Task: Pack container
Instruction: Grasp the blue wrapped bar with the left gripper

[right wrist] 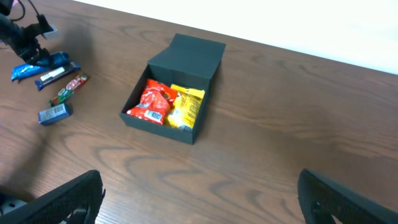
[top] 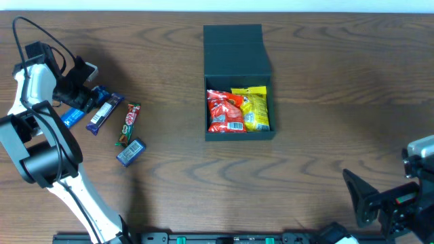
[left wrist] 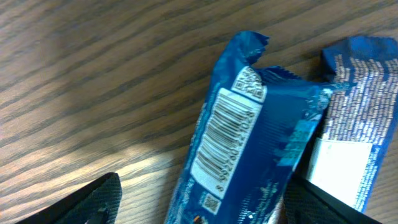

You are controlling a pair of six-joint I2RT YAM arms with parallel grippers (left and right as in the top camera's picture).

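The container [top: 239, 135] is a dark teal-grey square box in the middle of the table, with its hinged flap lid [top: 232, 44] open towards the back. A red snack packet [top: 224, 112] and a yellow snack packet [top: 255, 108] lie inside it. The box also shows in the right wrist view [right wrist: 158, 127]. My left gripper [top: 76, 95] is at the far left, open, low over a blue packet with a barcode [left wrist: 249, 143]. Its fingers [left wrist: 208, 190] straddle that packet. My right gripper [top: 369, 196] is open and empty at the front right, far from the box; its fingers [right wrist: 205, 202] frame bare table.
Loose snacks lie left of the box: a blue packet [top: 70, 117], a dark blue bar [top: 105, 112], a red and green bar [top: 127, 123] and a small blue packet [top: 131, 152]. A second blue wrapper with a white label [left wrist: 351, 149] lies beside the barcode packet.
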